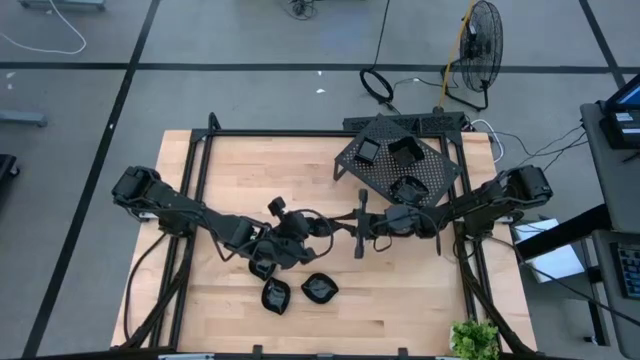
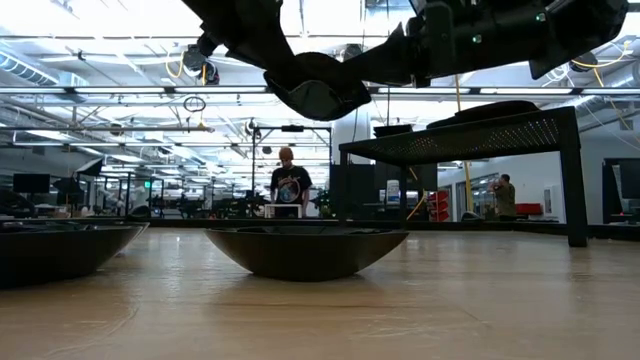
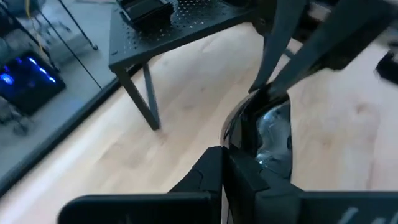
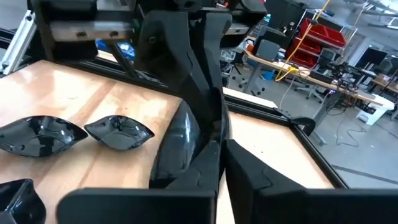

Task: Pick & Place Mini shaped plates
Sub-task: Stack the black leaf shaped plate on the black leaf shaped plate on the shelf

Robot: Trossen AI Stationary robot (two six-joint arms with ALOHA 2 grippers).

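A light butcher-block wooden table (image 1: pixel 400 290) edged by a black metal frame is seen at the frame's centre. Three small glossy black dishes (image 1: pixel 320 289) lie low at centre; a black perforated metal rack (image 1: pixel 432 172) stands upper right.

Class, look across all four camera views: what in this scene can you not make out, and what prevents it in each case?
- High view: the glossy black plate held mid-table is mostly covered by both arms.
- Low view: the insides of the dark dish on the table are hidden by its wall.
- Left wrist view: the black perforated metal rack is cut off by the edge.
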